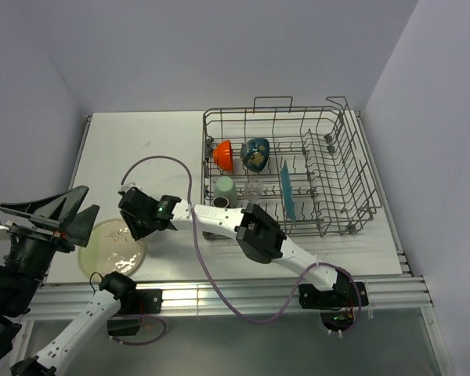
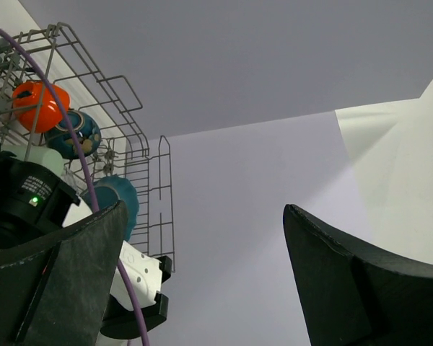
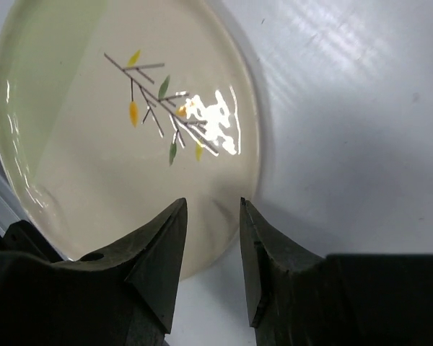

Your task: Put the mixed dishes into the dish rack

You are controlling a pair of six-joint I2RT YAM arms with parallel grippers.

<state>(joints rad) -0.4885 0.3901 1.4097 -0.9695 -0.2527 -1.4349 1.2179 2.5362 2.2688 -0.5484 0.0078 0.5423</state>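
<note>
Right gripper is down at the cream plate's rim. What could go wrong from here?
1. The cream plate lies flat and glossy; the right gripper, jaws narrowly apart over its rim, may slip or just push it.
2. It sits near the front edge of the table, so a shove could send it off.
3. The open left gripper hangs high above the table; lifting might clash the arms.

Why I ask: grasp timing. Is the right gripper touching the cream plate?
Cannot tell. Right wrist view: the right gripper hangs over the cream plate rim; neither contact nor gap shows plainly.
</note>
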